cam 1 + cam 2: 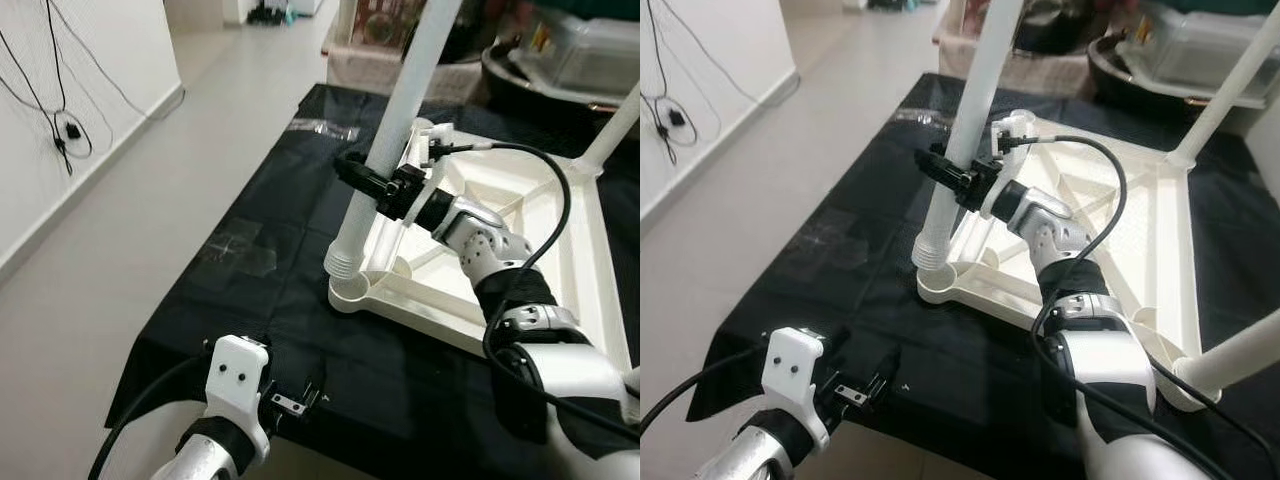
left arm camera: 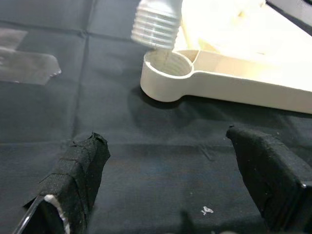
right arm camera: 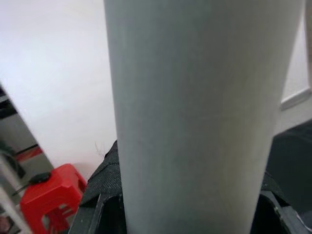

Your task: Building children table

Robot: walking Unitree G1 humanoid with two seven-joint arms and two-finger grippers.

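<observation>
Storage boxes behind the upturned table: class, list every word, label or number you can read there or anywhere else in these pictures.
No text can be read.
Red-patterned label on the storage box: too blurred.
Red-and-yellow sticker on the clear bin: too small.
Table leg, tabletop, black cloth: no print.

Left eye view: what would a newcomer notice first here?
The right gripper holds a white table leg, its threaded end just above the corner socket of the upturned white tabletop on the black cloth. The left gripper waits low at the cloth's near edge, fingers apart.
</observation>
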